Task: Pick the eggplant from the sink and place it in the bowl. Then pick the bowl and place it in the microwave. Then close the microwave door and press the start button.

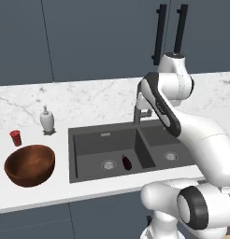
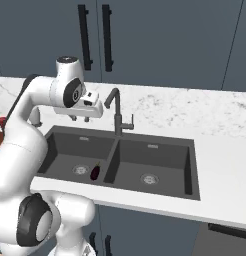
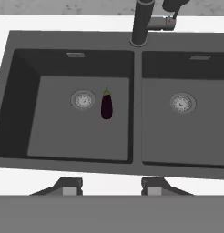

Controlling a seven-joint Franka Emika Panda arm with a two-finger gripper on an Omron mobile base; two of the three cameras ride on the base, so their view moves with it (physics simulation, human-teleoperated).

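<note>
The small dark purple eggplant [image 1: 126, 162] [image 2: 95, 171] [image 3: 106, 105] lies on the floor of the left basin of the dark grey sink [image 1: 89, 140] [image 2: 162, 167] [image 3: 82, 134], just right of its round drain. My gripper [image 2: 79, 119] [image 3: 110, 186] hovers well above the sink's front rim and looks down into it. It is open, and the gap between its fingertips [image 3: 68, 185] holds nothing. The reddish-brown wooden bowl [image 1: 29, 164] stands on the counter left of the sink. The microwave and its door are out of view.
A dark curved faucet [image 1: 141, 112] [image 2: 116, 112] [image 3: 143, 22] rises behind the divider between the basins, close to my hand. A small red cup [image 1: 15, 137] and a white soap dispenser [image 1: 47, 120] stand behind the bowl. Dark cabinets with black handles [image 1: 170, 32] back the marble counter.
</note>
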